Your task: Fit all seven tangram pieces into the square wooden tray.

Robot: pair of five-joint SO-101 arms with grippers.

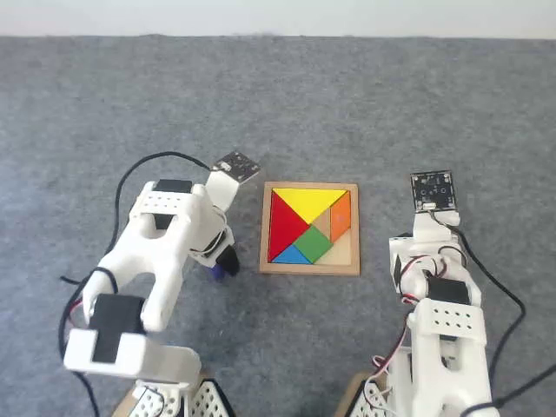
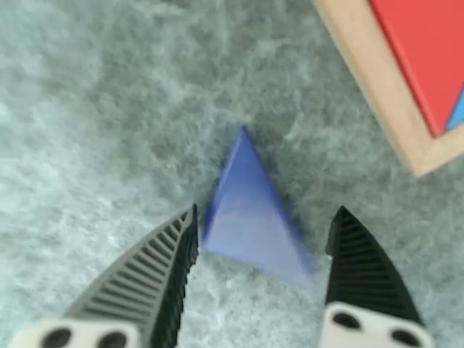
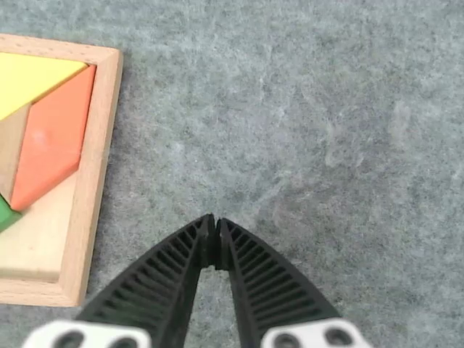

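Note:
The square wooden tray [image 1: 310, 270] lies mid-table holding red, yellow, orange, green and blue pieces, with bare wood showing at its lower right. A purple-blue triangle [image 2: 250, 210] lies flat on the grey carpet just left of the tray's corner [image 2: 428, 156]. My left gripper [image 2: 264, 225] hovers over it, open, one finger on each side of the triangle and neither touching it. In the high view the triangle [image 1: 216, 271] peeks out under the left gripper [image 1: 228, 258]. My right gripper [image 3: 216, 230] is shut on nothing, over carpet right of the tray [image 3: 94, 181].
Grey carpet covers the whole table. Both arm bases stand at the near edge, and black cables loop beside each arm. Open carpet stretches beyond the tray and to both sides.

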